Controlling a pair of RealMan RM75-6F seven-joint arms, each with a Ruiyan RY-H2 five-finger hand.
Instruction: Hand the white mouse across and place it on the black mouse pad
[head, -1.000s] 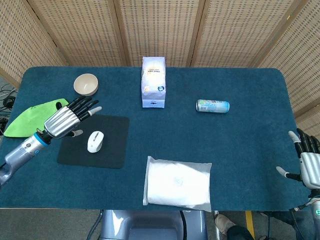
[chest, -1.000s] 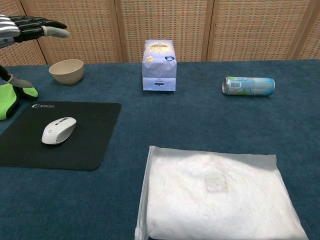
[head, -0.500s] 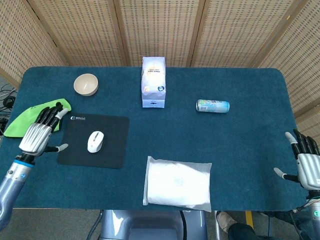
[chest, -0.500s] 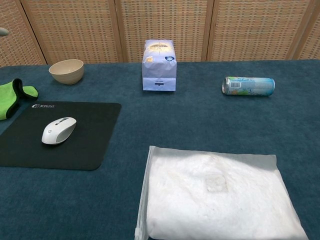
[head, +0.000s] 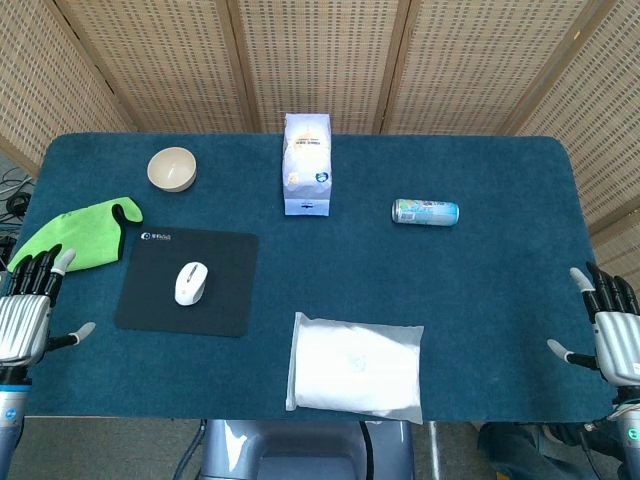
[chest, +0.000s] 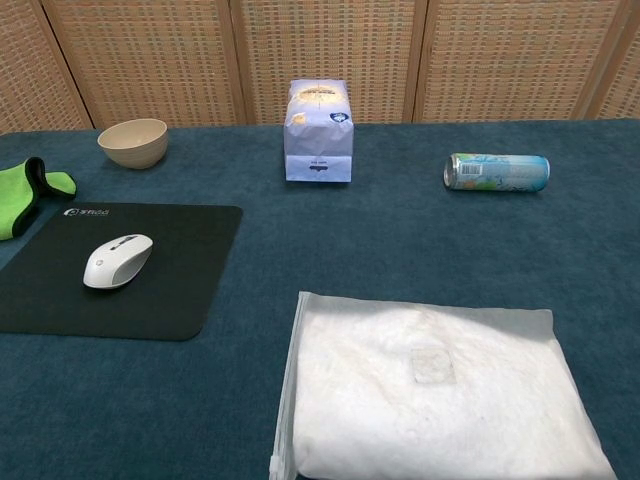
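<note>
Head view shows the white mouse (head: 191, 282) lying on the black mouse pad (head: 228, 300) near the table's (head: 480, 280) left edge. Left hand (head: 25, 312) hangs at the front-left corner, fingers spread, holding nothing; right hand (head: 615, 335) at the front-right corner likewise, fingers released and empty

White mouse (head: 190, 283), blk pad (head: 187, 281), grn cloth (head: 70, 234)
</note>
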